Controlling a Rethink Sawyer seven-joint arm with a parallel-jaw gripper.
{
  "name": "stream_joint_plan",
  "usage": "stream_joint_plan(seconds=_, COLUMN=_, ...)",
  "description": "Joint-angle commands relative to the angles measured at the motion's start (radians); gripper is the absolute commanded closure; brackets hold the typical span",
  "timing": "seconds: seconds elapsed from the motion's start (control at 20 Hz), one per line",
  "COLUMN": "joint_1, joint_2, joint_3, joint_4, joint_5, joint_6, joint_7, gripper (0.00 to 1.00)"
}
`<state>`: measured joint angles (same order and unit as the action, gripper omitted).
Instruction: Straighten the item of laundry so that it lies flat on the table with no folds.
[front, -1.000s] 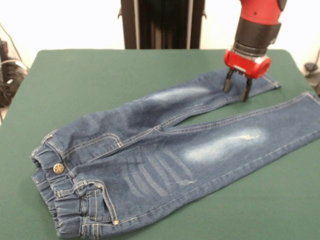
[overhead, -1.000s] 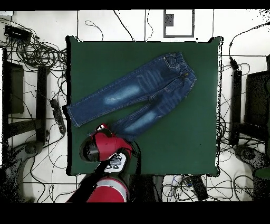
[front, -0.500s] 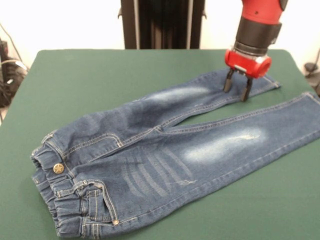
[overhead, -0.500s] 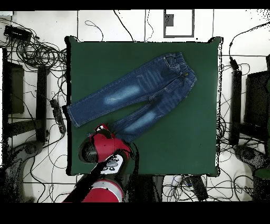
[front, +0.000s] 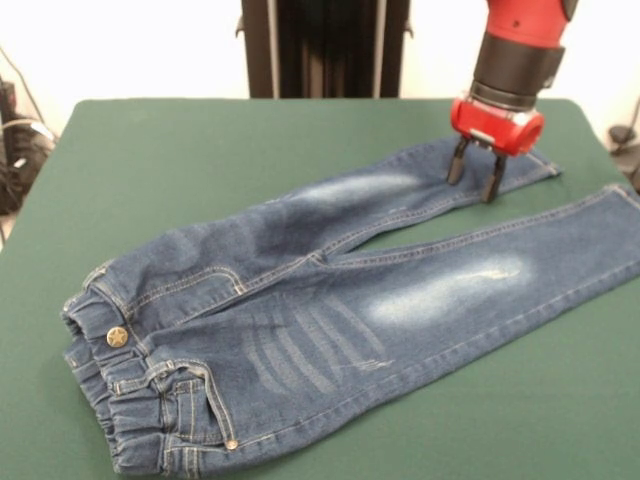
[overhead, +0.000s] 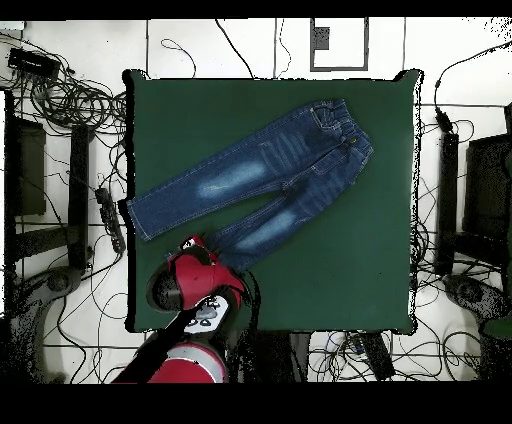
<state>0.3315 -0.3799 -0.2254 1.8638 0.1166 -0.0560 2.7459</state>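
A small pair of dark blue denim jeans (front: 330, 300) with pale faded patches lies spread on the green table (front: 200, 150). The waistband with a brass button sits at the front left. Both legs run to the right and lie flat. My gripper (front: 474, 178) is open and empty, just above the far leg near its cuff. In the overhead view the jeans (overhead: 255, 178) lie diagonally on the table (overhead: 330, 270), and the red arm (overhead: 195, 280) covers the cuff of one leg.
The black pedestal (front: 322, 48) stands behind the table's far edge. Cables (overhead: 70, 100) and stands crowd the floor around the table in the overhead view. The near leg's cuff reaches the table's right edge.
The gripper has stayed still above the far leg. The jeans have not moved.
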Motion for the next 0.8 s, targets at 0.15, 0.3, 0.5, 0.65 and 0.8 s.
stream_joint_plan(seconds=0.15, joint_1=0.071, joint_2=0.152, joint_3=0.262, joint_4=0.051, joint_5=0.092, joint_6=-0.038, joint_7=0.203, gripper=0.00)
stream_joint_plan(seconds=0.3, joint_1=0.072, joint_2=0.151, joint_3=0.263, joint_4=0.054, joint_5=0.099, joint_6=-0.039, joint_7=0.203, gripper=0.00)
stream_joint_plan(seconds=0.5, joint_1=0.074, joint_2=0.149, joint_3=0.264, joint_4=0.060, joint_5=0.113, joint_6=-0.042, joint_7=0.206, gripper=0.00)
stream_joint_plan(seconds=0.65, joint_1=0.076, joint_2=0.150, joint_3=0.267, joint_4=0.062, joint_5=0.124, joint_6=-0.046, joint_7=0.209, gripper=0.00)
stream_joint_plan(seconds=0.8, joint_1=0.086, joint_2=0.148, joint_3=0.267, joint_4=0.066, joint_5=0.143, joint_6=-0.045, joint_7=0.220, gripper=0.00)
